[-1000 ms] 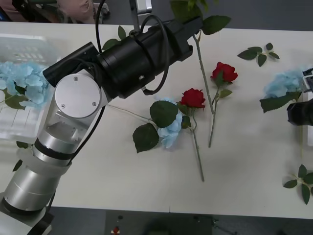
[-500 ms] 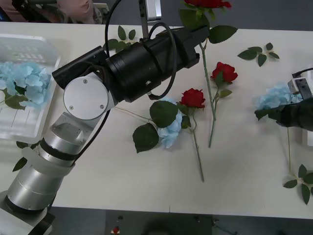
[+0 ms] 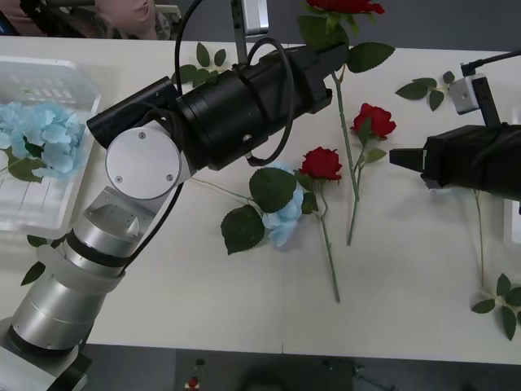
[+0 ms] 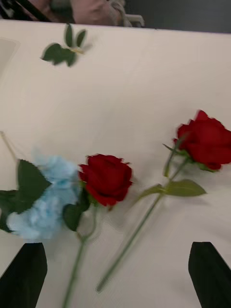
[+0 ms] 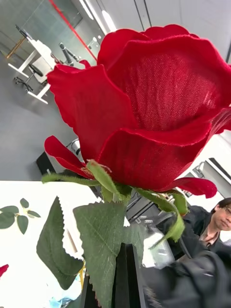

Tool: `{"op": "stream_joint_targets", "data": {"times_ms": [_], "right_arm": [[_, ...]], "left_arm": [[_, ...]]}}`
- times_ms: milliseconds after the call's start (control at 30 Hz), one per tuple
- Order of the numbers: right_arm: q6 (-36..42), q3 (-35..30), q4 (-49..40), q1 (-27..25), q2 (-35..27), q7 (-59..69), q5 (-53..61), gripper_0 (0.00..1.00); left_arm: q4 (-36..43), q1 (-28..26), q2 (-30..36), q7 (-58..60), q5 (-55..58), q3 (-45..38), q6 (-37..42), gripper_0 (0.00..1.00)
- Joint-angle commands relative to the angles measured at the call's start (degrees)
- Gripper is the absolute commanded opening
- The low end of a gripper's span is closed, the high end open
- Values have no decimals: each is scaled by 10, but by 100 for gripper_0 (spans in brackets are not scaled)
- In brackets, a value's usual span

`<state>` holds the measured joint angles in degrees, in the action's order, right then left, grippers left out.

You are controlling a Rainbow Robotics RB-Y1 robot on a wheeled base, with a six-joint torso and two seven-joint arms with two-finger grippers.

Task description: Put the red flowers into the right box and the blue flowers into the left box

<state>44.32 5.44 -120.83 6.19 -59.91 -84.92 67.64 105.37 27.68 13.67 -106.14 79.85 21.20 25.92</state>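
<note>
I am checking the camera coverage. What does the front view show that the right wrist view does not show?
Front view alone: the white basket with blue flowers, and the left gripper holding a rose stem upright. Right wrist view alone: the right gripper with its fingers apart. Both: two roses and one blue flower lying on the table.

The held rose [image 3: 335, 5] is cut off by the top edge in the front view, its head barely showing. The left arm [image 3: 236, 102] hides part of the stem. The right arm [image 3: 472, 159] covers a hydrangea, leaving a thin stem [image 3: 480, 244] below. The basket [image 3: 50, 77] runs off the left edge.
</note>
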Motion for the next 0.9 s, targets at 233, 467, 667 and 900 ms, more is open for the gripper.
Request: {"op": "stream_joint_targets", "data": {"times_ms": [233,467,667,900], "right_arm": [[-76,-22,-118,-58,25,-36,59,89],[-75,-3,-104,-53,112,-102,54,89],[-46,5,-68,-36,169,-164,52,89],[-4,5,-27,-19,236,-237,49,89]], "left_arm": [[9,24,-2,-34,4,0,-2,0],[9,24,-2,-34,4,0,-2,0],[9,24,-2,-34,4,0,-2,0],[9,24,-2,-34,4,0,-2,0]]}}
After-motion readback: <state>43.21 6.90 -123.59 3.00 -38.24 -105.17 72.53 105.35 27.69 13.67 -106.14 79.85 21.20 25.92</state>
